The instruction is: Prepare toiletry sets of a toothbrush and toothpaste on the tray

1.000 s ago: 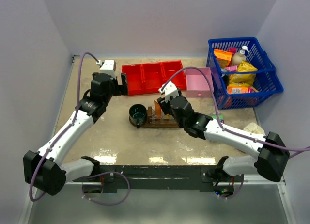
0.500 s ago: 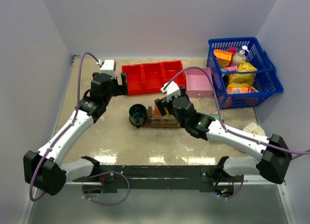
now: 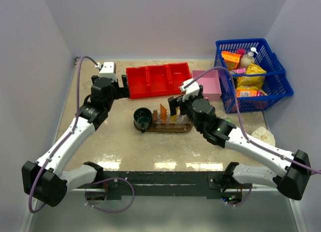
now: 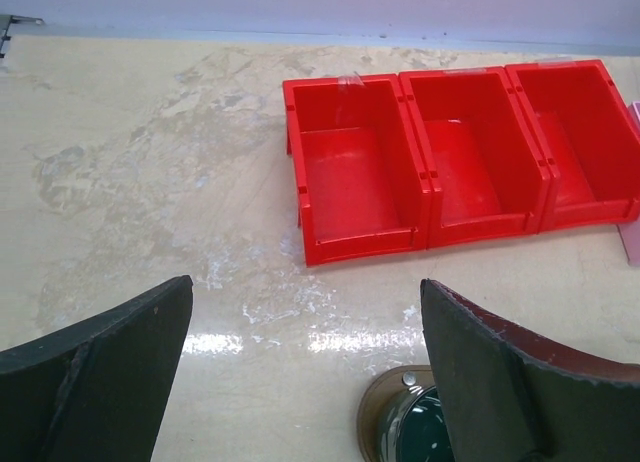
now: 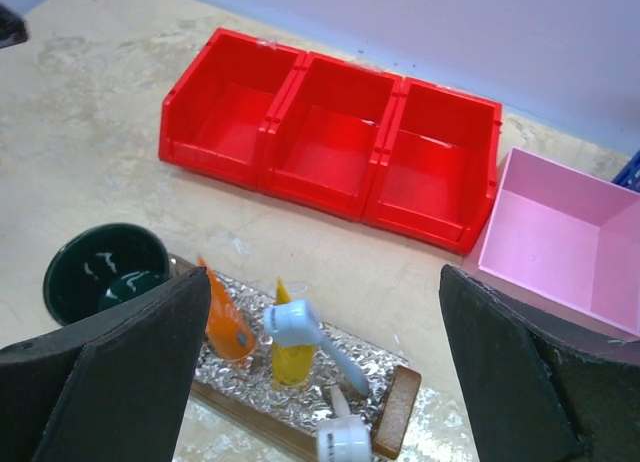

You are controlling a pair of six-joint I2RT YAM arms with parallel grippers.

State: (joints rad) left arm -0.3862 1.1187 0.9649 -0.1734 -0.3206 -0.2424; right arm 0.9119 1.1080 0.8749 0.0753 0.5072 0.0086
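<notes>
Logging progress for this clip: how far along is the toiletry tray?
Done: orange toothpaste and yellow toothpaste are on the tray, white toothbrush beside them. In hand: nothing; left gripper and right gripper open. Left: possibly nothing; red bin looks empty.

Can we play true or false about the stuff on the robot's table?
1. The red bin has three empty parts. True.
2. Both grippers are shut. False: the left gripper and the right gripper are both open.
3. A toothbrush lies in the pink box. False: the box is empty.
4. An orange tube is on the tray. True.
5. The blue basket is on the left side. False: it is at the far right.
</notes>
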